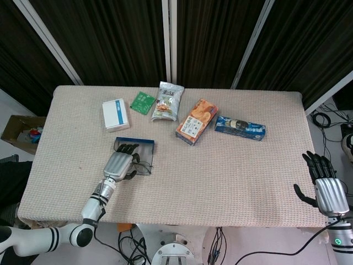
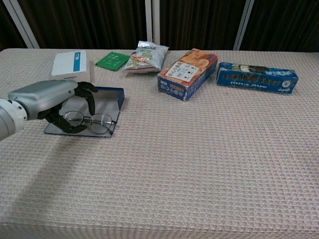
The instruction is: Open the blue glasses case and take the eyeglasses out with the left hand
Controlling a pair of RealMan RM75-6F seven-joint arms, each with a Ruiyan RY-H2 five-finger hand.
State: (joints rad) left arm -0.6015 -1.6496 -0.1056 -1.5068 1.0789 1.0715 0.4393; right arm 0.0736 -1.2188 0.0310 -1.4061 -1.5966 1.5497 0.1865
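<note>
Blue glasses case (image 2: 107, 93) lies open on the woven table (image 2: 199, 149), the eyeglasses (image 2: 94, 123) resting inside. Left hand (image 2: 52, 102) hovers over them, fingers curled, holding nothing yet. Thin wire frames look light and easily bent; the bridge seems the safest hold. Right hand (image 1: 325, 185) waits idle, fingers spread.

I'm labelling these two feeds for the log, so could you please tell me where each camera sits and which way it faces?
Head view: high above the near table edge, looking steeply down on the table; shows left hand and right hand.
Chest view: low at the near edge, looking across toward the curtains; shows only the left hand.
Shared: the left hand over the eyeglasses in the open blue glasses case.
</note>
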